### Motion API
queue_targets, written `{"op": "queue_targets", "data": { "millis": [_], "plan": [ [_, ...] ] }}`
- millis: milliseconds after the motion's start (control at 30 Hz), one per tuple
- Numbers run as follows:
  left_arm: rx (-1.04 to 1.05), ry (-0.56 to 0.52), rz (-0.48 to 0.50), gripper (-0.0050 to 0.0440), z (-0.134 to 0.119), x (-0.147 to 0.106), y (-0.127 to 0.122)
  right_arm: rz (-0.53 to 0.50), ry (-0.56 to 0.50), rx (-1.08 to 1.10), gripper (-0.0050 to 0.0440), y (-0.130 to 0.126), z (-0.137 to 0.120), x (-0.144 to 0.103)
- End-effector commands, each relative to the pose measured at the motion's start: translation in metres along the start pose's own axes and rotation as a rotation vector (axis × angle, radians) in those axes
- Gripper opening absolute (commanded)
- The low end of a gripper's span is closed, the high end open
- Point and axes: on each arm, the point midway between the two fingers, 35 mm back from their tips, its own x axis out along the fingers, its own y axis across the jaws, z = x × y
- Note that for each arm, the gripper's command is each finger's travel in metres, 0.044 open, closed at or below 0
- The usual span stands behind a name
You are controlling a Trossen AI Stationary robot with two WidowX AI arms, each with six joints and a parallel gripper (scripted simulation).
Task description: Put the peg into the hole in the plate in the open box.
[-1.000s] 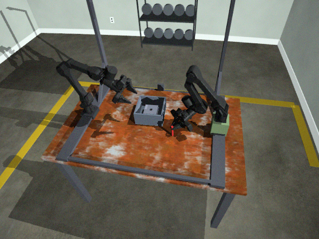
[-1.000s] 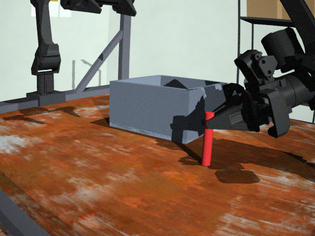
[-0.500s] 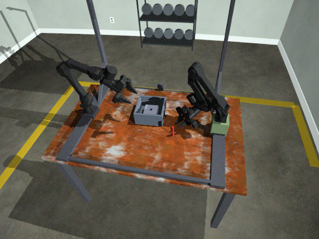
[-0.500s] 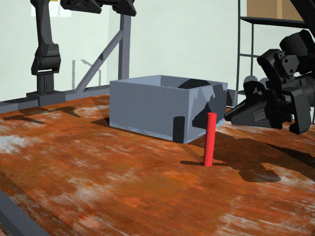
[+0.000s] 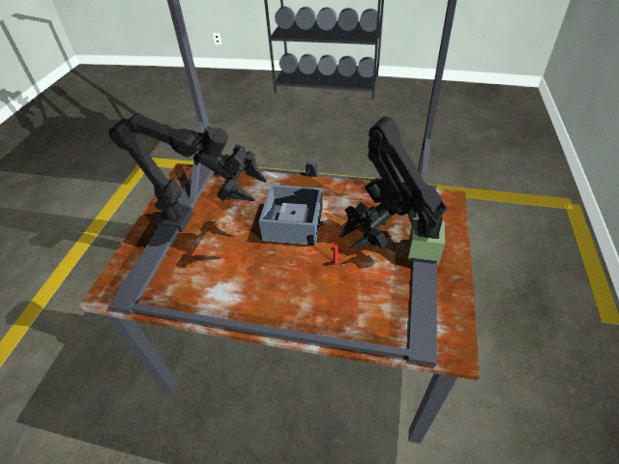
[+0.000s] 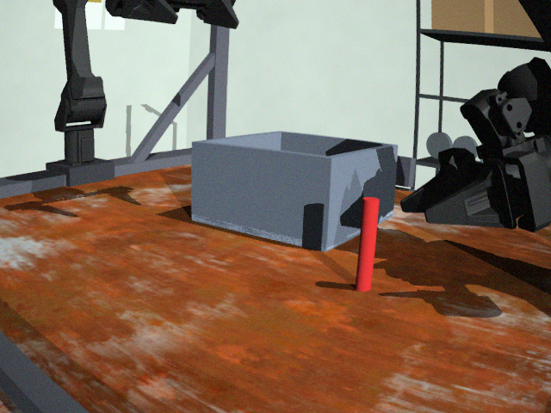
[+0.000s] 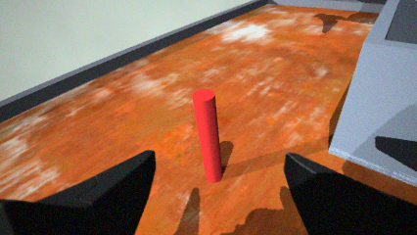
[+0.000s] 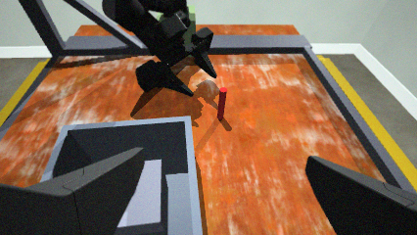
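The red peg [image 5: 335, 253] stands upright on the table, in front of the right corner of the grey open box [image 5: 291, 215]. It also shows in the exterior view [image 6: 368, 243], the left wrist view [image 7: 208, 134] and the right wrist view [image 8: 221, 104]. My left gripper [image 5: 357, 235] is open, low over the table just behind the peg, with its fingers wide apart and not touching it. My right gripper [image 5: 255, 188] is open and empty, raised beside the box's far left side. The plate with the hole [image 5: 291, 213] lies on the box floor.
A grey frame rail [image 5: 422, 304] runs along the table's sides and front. A green block [image 5: 426, 243] carries the left arm's base. A small dark block [image 5: 311, 168] sits at the table's back edge. A shelf rack [image 5: 325, 44] stands behind.
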Motion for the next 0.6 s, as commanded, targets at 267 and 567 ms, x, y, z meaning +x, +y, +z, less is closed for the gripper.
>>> {"op": "queue_targets", "data": {
  "millis": [267,567],
  "plan": [
    [-0.104,0.036,0.004,0.044,0.05,0.058,-0.022,-0.001,-0.024,0.001,0.044,0.0,0.008,-0.005],
    [0.037,0.152,0.024,0.044,0.047,0.071,-0.014,-0.001,-0.024,0.001,0.044,0.0,0.008,-0.005]
  ]
}}
